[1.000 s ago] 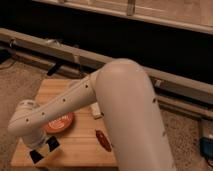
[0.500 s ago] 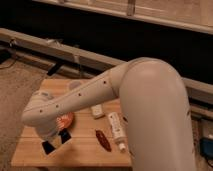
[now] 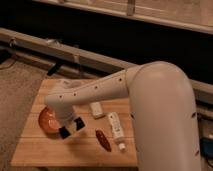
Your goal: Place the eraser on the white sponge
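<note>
Eraser (image 3: pixel 65 132): the small dark block at the tip of the gripper (image 3: pixel 71 128), low over the near-left part of the wooden table (image 3: pixel 75 152). I read the fingers as pressed together on it, though the block and the fingertips merge at this view, so I offer the hold as a judgement. I expect it to be light, stiff and flat, with smooth faces that could slip or swivel in a pinch. A grip across the short width near the middle should keep it level when it is let go.

To the right, at like depth: a dark red oblong object (image 3: pixel 103 140) lying on the boards, and just beyond it a white tube (image 3: pixel 115 126) with its cap toward me. Both stand apart from the gripper.

Behind the gripper, to its left: an orange bowl (image 3: pixel 48 120), partly covered by the wrist.

Farther back, right of the gripper: the white sponge (image 3: pixel 96 110), a small rounded block lying flat and bare on top. I judge it soft and springy, with a small top face. A block set off-centre could tip off it, so I would lower it gently and squarely.

Farthest: a metal rail (image 3: pixel 45 44) and a dark wall.

Writing: I can read no brand, label or lettering on any item.
</note>
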`<state>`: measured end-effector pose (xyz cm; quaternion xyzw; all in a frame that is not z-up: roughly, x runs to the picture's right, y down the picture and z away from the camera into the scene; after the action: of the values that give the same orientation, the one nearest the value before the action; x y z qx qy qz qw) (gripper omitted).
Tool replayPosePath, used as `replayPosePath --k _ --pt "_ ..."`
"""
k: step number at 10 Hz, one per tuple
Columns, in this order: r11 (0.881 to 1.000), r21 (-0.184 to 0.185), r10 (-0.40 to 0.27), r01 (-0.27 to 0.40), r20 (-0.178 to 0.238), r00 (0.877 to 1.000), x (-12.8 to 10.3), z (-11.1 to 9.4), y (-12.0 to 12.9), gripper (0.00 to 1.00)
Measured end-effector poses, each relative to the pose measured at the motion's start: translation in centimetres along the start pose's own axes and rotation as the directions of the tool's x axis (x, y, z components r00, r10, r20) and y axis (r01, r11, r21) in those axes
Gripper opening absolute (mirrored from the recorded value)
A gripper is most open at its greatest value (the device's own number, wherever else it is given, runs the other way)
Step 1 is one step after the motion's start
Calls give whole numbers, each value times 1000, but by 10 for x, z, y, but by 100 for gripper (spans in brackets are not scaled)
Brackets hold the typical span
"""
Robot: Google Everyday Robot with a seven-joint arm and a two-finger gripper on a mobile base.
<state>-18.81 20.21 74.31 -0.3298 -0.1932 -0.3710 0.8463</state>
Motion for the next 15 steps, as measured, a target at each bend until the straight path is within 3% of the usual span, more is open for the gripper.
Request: replayPosePath --k 6,10,15 --pt "999 -14 51 -52 -29 998 83 2 -7 0" --pt "996 -12 83 -83 -27 996 118 20 -8 0" --pt "996 5 87 -87 -57 995 150 7 -15 0"
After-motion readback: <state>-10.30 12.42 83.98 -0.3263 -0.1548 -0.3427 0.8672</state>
